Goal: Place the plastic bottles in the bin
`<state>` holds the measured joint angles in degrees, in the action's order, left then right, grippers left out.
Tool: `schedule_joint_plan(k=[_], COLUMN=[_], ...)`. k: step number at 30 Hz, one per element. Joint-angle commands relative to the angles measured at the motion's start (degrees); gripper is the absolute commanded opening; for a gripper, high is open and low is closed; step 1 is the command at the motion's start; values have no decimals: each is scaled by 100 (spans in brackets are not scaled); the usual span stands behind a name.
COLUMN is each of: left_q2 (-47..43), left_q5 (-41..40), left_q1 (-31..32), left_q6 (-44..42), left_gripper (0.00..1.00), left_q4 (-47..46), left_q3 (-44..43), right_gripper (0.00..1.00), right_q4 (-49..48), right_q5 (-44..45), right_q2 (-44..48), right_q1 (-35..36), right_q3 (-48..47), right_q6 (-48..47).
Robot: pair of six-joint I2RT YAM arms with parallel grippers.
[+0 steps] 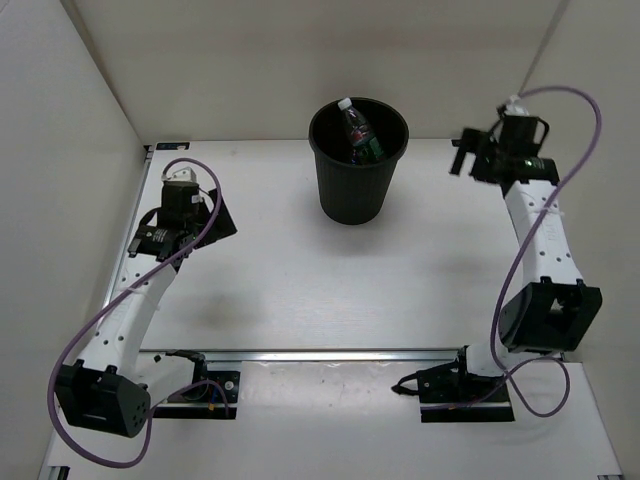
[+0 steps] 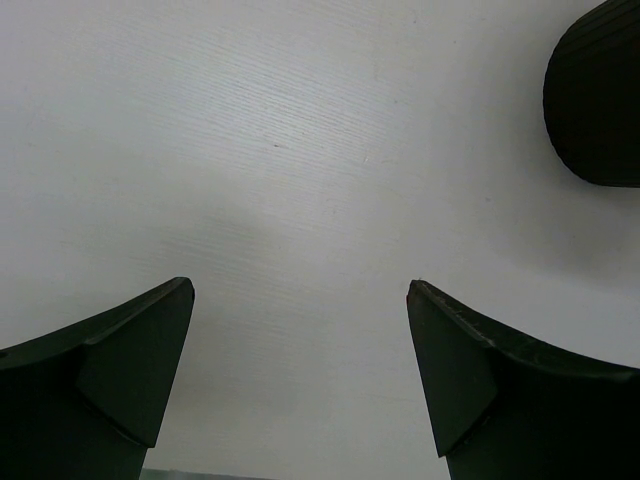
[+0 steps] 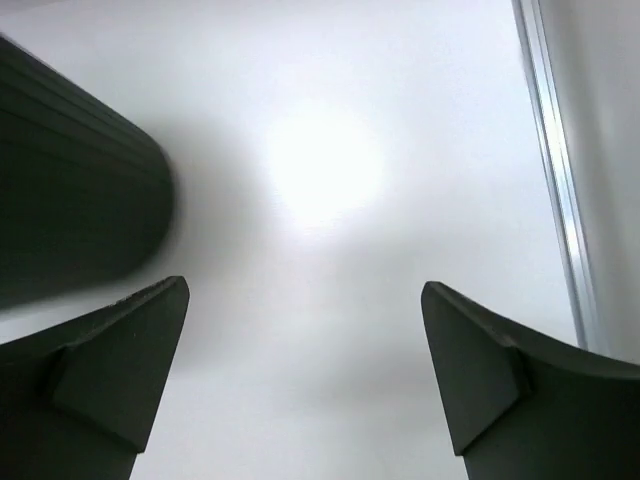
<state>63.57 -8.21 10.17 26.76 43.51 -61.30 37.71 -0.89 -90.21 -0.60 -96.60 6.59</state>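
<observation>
Inside the bin (image 1: 355, 200), plastic bottles (image 1: 359, 136), left hand (image 2: 300, 290) and right hand (image 3: 305, 285) spread wide, empty

Bare surface (image 1: 300, 290) open between my left end effector (image 2: 300, 288) and right end effector (image 3: 305, 285), bin (image 1: 358, 185) blocking far centre, walls (image 1: 70, 130) flanking.

place: robot lab cell | signs: plain white panel walls (image 1: 60, 120) boxing a white table (image 1: 300, 285); silver metal rail (image 1: 330, 354); purple cables (image 1: 599, 125)

Plastic bottles (image 1: 358, 135) inside black bin (image 1: 355, 190)
</observation>
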Motion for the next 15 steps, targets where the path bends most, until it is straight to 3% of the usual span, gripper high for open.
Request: schedule_joint_plan(k=[1, 3, 5, 7, 15], left_q2=[-222, -248, -283, -292, -293], left_q5=[-163, -260, -156, -59, -366], left_q1=[-33, -16, -25, -7, 38], left_q6=[-49, -40, 48, 74, 83], left_gripper=[99, 99, 99, 99, 99], left_q4=[70, 132, -43, -157, -44], left_q3=[-31, 4, 144, 284, 285], right_gripper=[99, 100, 99, 99, 99], right_q4=[616, 168, 209, 543, 703], right_q5=[-427, -369, 384, 833, 729], right_q2=[758, 1608, 2016, 2174, 2421], right_q1=[-686, -941, -907, -880, -1066], right_q3=[1395, 2579, 2899, 2936, 3427], right_q6=[738, 800, 652, 616, 483])
